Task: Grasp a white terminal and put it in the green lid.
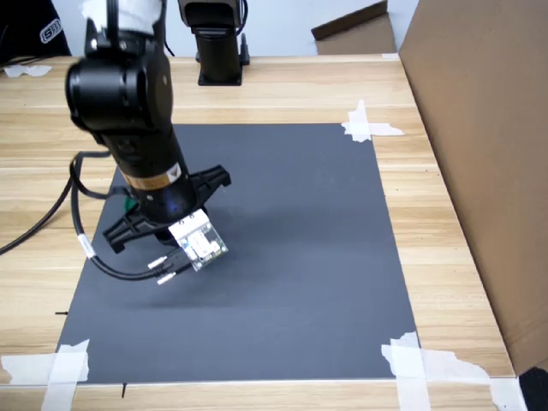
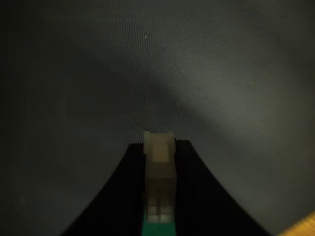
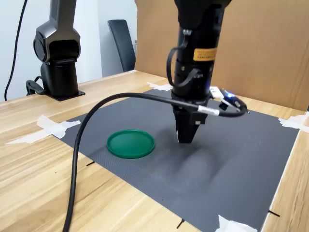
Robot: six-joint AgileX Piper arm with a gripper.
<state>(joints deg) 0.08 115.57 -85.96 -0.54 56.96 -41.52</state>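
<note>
White terminal (image 2: 159, 157) clamped between jaws in wrist view, long axis running along the fingers, stepped end outward. Gripper (image 3: 186, 135) pointed down, just above the black mat (image 3: 231, 154). Green lid (image 3: 131, 143) flat on mat, near, toward the second exterior view's left of the jaws; hidden behind the arm in first exterior view. Wooden bench (image 1: 445, 248) underneath, cardboard wall (image 3: 270, 48) behind.

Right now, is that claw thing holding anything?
Gripper: closed on the tiny white plastic terminal block, above the dark mat.
</note>
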